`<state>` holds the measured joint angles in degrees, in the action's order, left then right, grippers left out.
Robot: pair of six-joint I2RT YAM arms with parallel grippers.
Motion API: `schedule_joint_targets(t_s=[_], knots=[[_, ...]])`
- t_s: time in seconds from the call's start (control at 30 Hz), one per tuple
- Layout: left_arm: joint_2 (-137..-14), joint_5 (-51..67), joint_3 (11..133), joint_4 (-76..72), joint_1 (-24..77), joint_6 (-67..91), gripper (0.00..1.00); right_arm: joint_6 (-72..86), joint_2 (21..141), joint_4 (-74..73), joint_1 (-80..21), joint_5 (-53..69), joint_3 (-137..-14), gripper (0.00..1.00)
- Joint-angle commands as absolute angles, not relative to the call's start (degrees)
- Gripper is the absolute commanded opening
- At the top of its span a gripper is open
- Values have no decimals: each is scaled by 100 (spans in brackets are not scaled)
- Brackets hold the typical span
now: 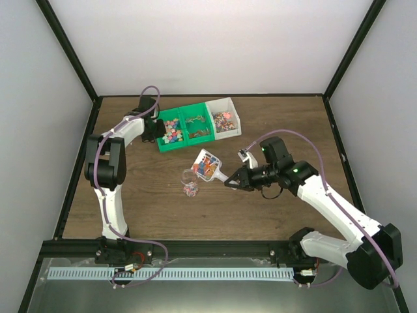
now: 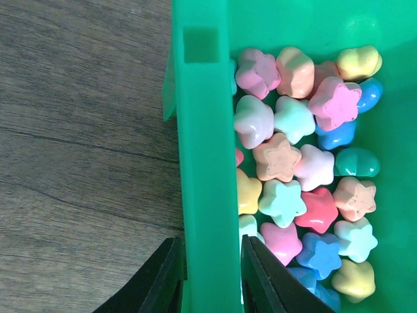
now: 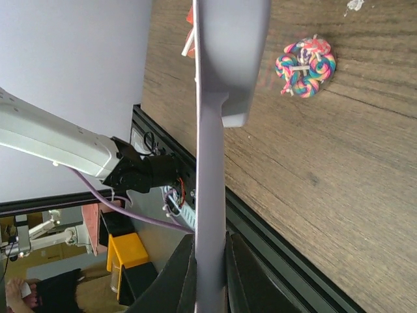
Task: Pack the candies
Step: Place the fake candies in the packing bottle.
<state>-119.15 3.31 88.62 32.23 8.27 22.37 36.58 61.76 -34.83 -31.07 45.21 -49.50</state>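
Observation:
Star-shaped pastel candies (image 2: 293, 169) fill the left compartment of a green bin (image 1: 161, 149). My left gripper (image 1: 158, 130) is shut on that bin's left wall (image 2: 205, 163), one finger outside and one inside, as the left wrist view (image 2: 212, 274) shows. My right gripper (image 1: 233, 180) is shut on the handle (image 3: 210, 195) of a white scoop (image 1: 208, 164) and holds it above the table. The scoop carries a few orange and blue candies. Below its front lies a small clear cup (image 1: 189, 186) holding swirled, multicoloured sweets (image 3: 306, 65).
A white bin (image 1: 236, 119) with mixed sweets stands against the green bin's right end. The green bin's middle compartment (image 1: 197, 126) holds brownish pieces. Black frame posts rise at the back corners, and a black rail (image 1: 215, 248) runs along the near edge.

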Motion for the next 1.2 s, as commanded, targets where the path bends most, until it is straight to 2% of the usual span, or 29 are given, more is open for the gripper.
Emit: schedule_joint_targets(t_s=[0.0, 1.17], knots=[[-11980, 382, 8862, 3137, 784, 2214, 26, 3546, 6201, -3532, -3233, 4496, -5335, 1], [-12016, 571, 8791, 3025, 642, 2241, 26, 2955, 6935, -4787, -3650, 4052, -6275, 1]])
